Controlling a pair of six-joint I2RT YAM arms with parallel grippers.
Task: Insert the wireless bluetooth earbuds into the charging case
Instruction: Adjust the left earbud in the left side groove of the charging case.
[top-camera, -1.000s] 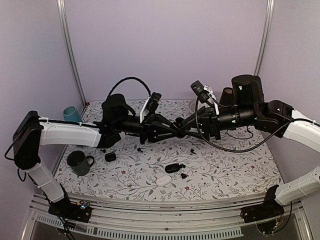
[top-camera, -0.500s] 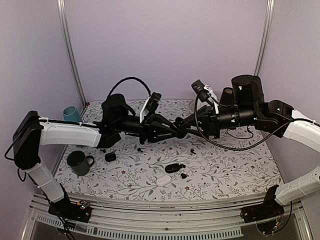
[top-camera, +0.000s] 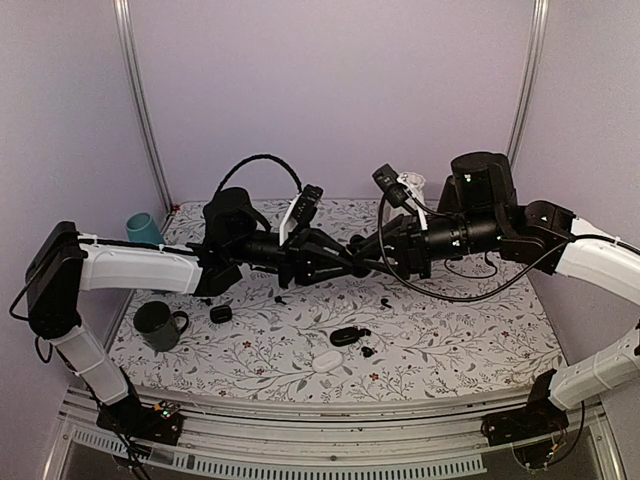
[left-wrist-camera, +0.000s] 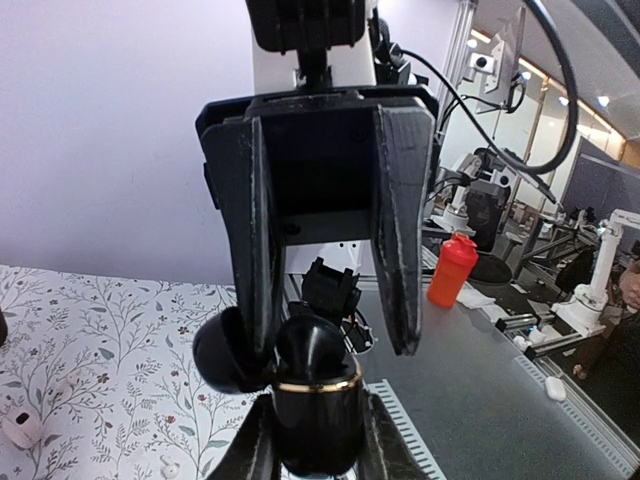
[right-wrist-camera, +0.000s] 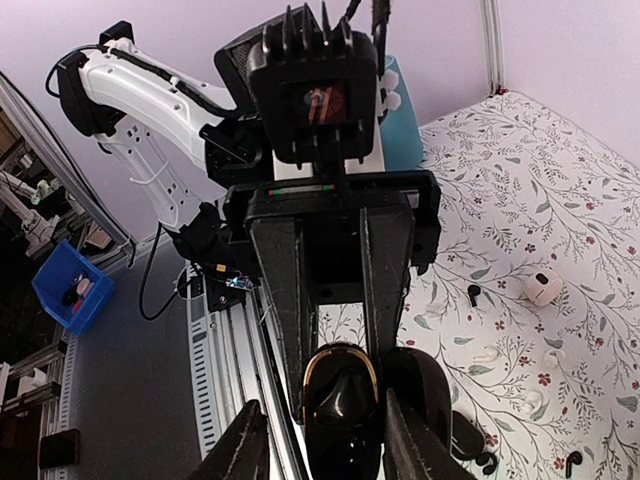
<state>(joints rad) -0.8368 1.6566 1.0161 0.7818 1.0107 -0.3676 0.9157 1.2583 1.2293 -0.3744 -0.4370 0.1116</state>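
Left gripper pinches the charging case aloft. Right gripper, half-open, straddles it. Next, seemingly: close it on the case.

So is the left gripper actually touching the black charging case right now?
Touching. The left wrist view shows the left gripper clamped against both sides of the charging case, just below its gold ring.

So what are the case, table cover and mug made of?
Case: glossy black plastic by its sheen; gold rim could be metal or paint. Table cover: matte floral-printed sheet, fabric or vinyl, unclear. Mug: dark, dull finish, probably ceramic.
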